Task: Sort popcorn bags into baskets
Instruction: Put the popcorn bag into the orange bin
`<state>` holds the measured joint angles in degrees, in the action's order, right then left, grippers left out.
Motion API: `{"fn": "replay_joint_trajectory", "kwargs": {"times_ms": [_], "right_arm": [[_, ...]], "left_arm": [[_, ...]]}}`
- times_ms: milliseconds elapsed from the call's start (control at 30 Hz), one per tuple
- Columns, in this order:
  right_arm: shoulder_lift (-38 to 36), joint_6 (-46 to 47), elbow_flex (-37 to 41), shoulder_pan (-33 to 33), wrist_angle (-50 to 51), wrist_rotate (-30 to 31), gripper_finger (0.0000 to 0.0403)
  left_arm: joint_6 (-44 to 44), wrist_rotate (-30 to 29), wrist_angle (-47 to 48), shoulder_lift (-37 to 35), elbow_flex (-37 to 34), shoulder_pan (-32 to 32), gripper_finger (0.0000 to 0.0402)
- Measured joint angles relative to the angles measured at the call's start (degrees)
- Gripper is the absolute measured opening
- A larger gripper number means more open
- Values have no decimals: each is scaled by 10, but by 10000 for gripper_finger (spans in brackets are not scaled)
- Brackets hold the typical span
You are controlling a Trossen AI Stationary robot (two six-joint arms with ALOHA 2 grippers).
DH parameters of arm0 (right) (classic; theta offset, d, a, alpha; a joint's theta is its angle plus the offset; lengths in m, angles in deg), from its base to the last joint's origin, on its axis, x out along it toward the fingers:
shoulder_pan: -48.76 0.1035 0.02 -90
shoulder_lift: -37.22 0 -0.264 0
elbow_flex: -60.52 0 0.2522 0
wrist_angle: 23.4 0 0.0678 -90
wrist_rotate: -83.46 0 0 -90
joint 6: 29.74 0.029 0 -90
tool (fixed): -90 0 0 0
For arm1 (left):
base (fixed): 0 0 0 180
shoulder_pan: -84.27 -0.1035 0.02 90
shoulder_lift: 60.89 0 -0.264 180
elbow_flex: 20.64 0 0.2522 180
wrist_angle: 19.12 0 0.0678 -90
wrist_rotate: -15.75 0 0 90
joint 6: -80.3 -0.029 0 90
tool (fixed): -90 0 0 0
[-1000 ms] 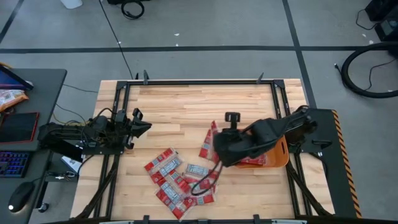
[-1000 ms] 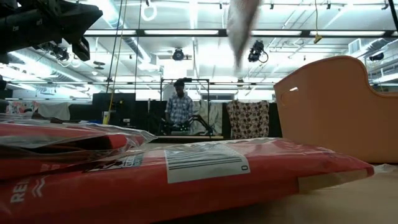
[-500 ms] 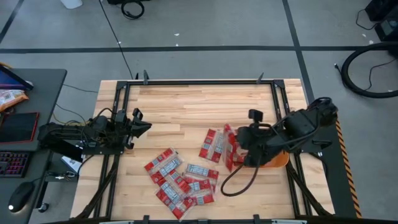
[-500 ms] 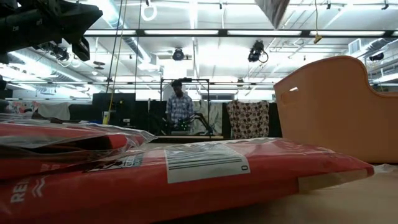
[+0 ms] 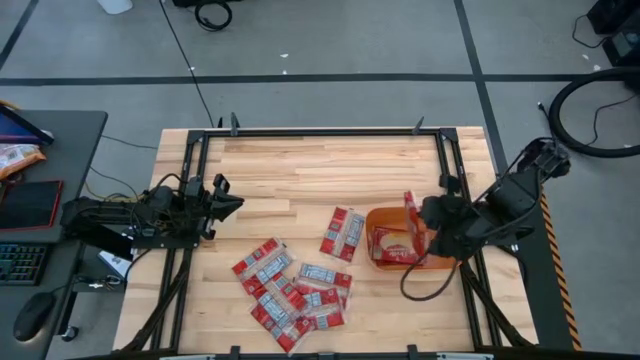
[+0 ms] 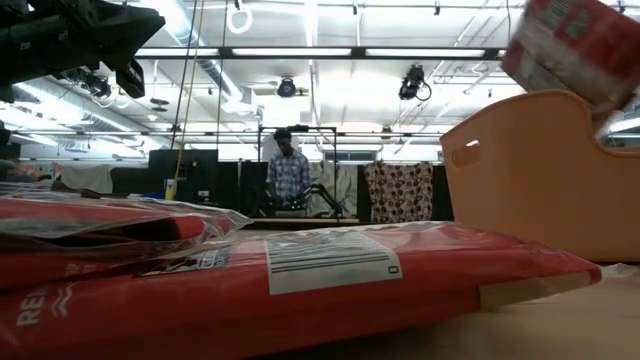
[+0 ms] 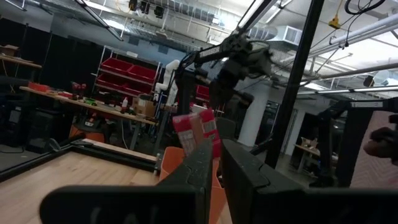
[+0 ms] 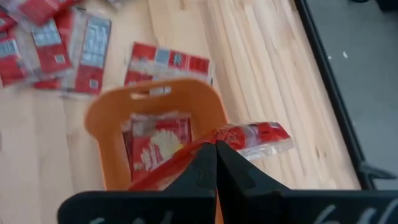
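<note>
One popcorn bag (image 5: 408, 212) hangs pinched in the right gripper (image 5: 424, 216), held on edge above the orange tub (image 5: 374, 220) so that it can drop flat onto the bag already lying inside (image 8: 155, 142). The right wrist view shows the fingers closed tight together on the packet's edge, with its red body (image 8: 258, 136) jutting out past the tub's rim; the grip near one edge lets the bag dangle and clear the wall on its way in. From the low view the same bag (image 6: 570, 45) sits above the tub's rim (image 6: 520, 160), tilted, which suggests it is not yet low enough to release without it sliding off; that is a judgement from height alone.

Most of the remaining popcorn bags lie in a loose overlapping heap (image 5: 288, 288) on the wooden table (image 5: 300, 170) near its front edge, well apart from the tub, and one single bag (image 5: 343, 233) lies just beside the tub's left wall, the easiest next pick. The tub stands on the right side of the table, within the right arm's short reach.

The left gripper (image 5: 222, 200) waits at the table's left edge, away from the bags. Its fingers (image 7: 205, 168) look nearly closed with nothing between them, though the angle leaves some doubt.
</note>
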<state>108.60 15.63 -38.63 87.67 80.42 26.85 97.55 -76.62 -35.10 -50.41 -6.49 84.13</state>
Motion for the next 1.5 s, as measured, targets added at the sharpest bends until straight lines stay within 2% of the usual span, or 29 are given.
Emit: {"fn": "replay_joint_trajectory", "kwargs": {"times_ms": [167, 267, 433, 567, 733, 900, 1200, 1333, 1500], "right_arm": [[-54, 30, 89, 24, -1, -6, 2], [-67, 38, 126, 26, -1, -32, 2], [-75, 16, 152, 26, -1, -73, 2], [-77, 13, 161, 23, 0, -68, 2], [-43, -4, 195, 5, -39, -58, 2], [21, -80, 241, -13, -124, -108, 2], [112, -139, 230, -16, -162, -104, 5], [128, -141, 230, -17, -212, -89, 24], [123, -131, 230, -31, -263, -101, 68]], "left_arm": [[0, 0, 0, 0, 0, 0, 36], [0, 0, 0, 0, 0, 0, 36], [0, 0, 0, 0, 0, 0, 36], [-1, 0, 0, 0, 0, 0, 36], [-1, 0, 0, 0, 0, 0, 36], [0, 0, 0, 0, 0, 0, 36], [0, 0, 4, 0, 0, 0, 36], [0, 0, 5, 0, 0, 0, 36], [0, 0, 5, 0, 0, 0, 36]]}}
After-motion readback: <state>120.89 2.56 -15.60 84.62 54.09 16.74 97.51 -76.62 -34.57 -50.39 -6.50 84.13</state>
